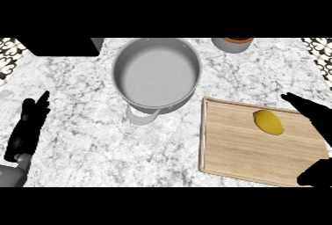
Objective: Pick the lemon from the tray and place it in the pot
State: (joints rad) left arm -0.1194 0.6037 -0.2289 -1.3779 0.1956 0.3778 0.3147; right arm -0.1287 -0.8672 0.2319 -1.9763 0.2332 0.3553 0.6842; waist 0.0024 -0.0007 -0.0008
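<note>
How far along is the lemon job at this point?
Nothing is finished: the lemon lies on the tray and the pot holds nothing. In hand: the right hand is open just right of the lemon, not gripping it. The left hand rests open at the left. Grasping, carrying and placing remain.

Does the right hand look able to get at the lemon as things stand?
Probably yes: the right hand is open at the right edge of the tray, close beside the lemon, and nothing lies between them.
</note>
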